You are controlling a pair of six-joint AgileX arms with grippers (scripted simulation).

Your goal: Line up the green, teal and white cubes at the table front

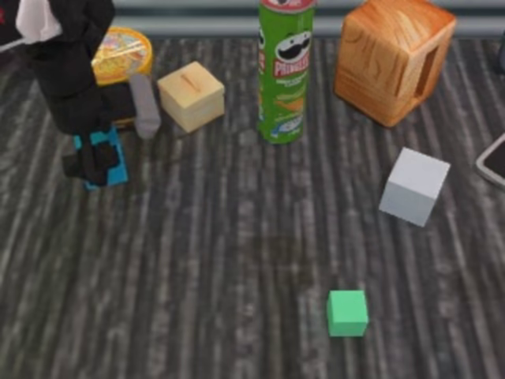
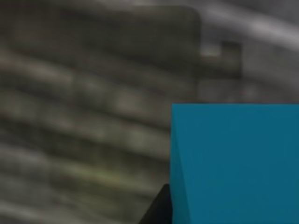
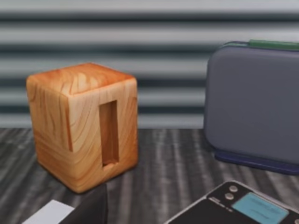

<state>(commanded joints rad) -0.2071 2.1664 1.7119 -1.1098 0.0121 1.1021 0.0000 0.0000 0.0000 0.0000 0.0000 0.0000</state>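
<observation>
Top view overhead, facing down on table [image 1: 237,260], left wrist view close on teal cube [image 2: 233,163], right wrist view low, level, sharing orange box [image 3: 81,123] with top.

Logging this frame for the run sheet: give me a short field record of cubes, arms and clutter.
teal cube: table's left, between the left end effector fingers
green cube: front, right of centre, free
white cube: right side, free
left arm: over the teal cube
right arm: out of the top view
clutter: Pringles can, tan slotted block, orange wooden box, yellow tub at the back
line-up: not yet formed
</observation>
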